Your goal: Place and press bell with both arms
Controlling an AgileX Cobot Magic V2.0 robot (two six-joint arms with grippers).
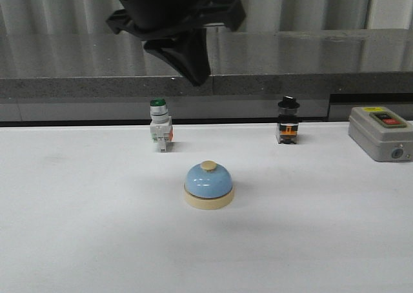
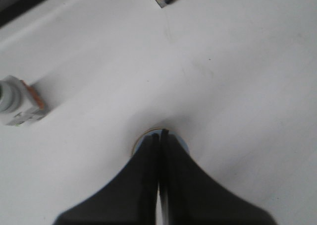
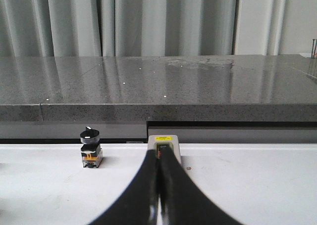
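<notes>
The light-blue dome bell (image 1: 208,184) with cream base and button stands upright on the white table, near the middle. My left gripper (image 1: 195,77) hangs well above it, shut and holding nothing, its tips pointing down. In the left wrist view the closed fingertips (image 2: 161,134) cover the middle of the bell (image 2: 184,145); only slivers of its rim show on either side. My right gripper (image 3: 159,154) is shut and empty, well above the table, pointing toward the grey box. It does not show in the front view.
A green-capped white switch (image 1: 159,128) stands behind the bell to the left. A black-knob switch (image 1: 288,121) stands behind it to the right. The grey box with a red button (image 1: 381,133) sits at the far right. A dark stone ledge (image 1: 290,54) runs along the back.
</notes>
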